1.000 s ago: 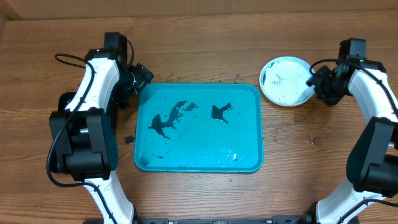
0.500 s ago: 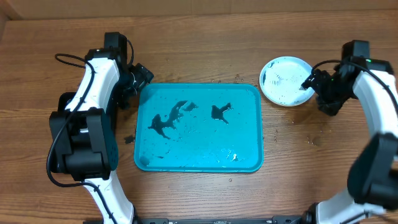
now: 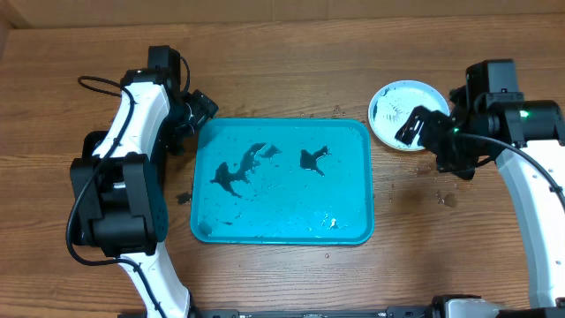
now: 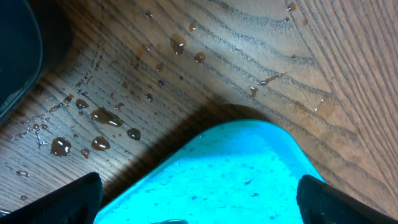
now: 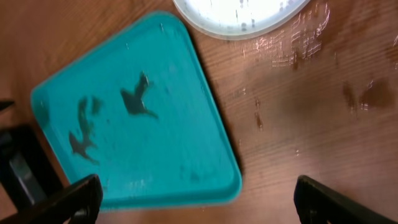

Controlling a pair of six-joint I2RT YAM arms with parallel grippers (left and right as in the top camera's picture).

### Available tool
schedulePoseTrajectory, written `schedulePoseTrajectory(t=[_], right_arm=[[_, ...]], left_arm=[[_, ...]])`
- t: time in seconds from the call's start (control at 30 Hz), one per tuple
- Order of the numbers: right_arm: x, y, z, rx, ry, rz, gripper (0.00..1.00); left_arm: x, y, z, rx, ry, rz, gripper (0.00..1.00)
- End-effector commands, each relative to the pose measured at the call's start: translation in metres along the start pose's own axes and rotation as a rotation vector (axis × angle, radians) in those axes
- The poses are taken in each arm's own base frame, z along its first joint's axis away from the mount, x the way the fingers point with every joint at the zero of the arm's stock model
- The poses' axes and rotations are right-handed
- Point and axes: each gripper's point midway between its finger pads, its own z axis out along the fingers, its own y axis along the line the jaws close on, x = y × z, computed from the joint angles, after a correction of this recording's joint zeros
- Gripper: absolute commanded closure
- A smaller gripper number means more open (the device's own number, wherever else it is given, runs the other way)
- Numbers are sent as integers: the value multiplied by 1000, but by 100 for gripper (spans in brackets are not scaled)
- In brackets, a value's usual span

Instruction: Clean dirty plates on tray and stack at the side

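Tray (image 3: pixel 291 209): mid-table, puddles of water, no plates aboard. Plate (image 3: pixel 395 99), blue-rimmed: on table (image 3: pixel 282 62) right of tray, just released; stacking likely finished. Right gripper (image 3: pixel 433 141): fingers newly spread wide, lifted off. Left gripper (image 3: pixel 196 110): fingers wide, empty, at tray corner.

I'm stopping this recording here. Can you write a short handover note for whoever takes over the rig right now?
Left pincer: open, empty, at the far left corner of the tray.
Right pincer: open, empty, raised at the edge of the plate.
Tray: mid-table, no plates on it, puddles of water inside.
Plate: light-blue rim, on the table off the tray's far right corner. Whether others lie beneath it cannot be told.
Done: tray cleared of plates.
Left: confirm the stack is complete; the top plate shows dark specks and may need another wipe.
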Motion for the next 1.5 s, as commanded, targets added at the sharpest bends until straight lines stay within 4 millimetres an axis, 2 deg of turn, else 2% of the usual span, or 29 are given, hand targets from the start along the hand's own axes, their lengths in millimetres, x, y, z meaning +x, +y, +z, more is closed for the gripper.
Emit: schedulePoseTrajectory(t=[0.0,0.1,0.3,0.7,1.1,1.2,1.3,1.47], right_arm=[[9,4,-5,-11,24,-12,0],[25,-5,-6,25,89,10,0],[34,-15,-8,77,120,23,0],[26,-17,-8,80,91,28,0],[12,-37,-17,85,47,106,0],[7,-36,-24,76,-9,95,0],[-10,-26,-40,25,-139,57,0],[-26,-7,-78,-69,-348,-7,0]], left_arm=[[-4,2,-7,3,-22,3,0],[-3,2,-7,3,-21,4,0],[-3,2,-7,3,-22,4,0],[-3,2,-7,3,-21,4,0],[-3,2,-7,3,-21,4,0],[-3,2,-7,3,-22,4,0],[-3,2,-7,3,-21,4,1],[-3,2,-7,3,-21,4,0]])
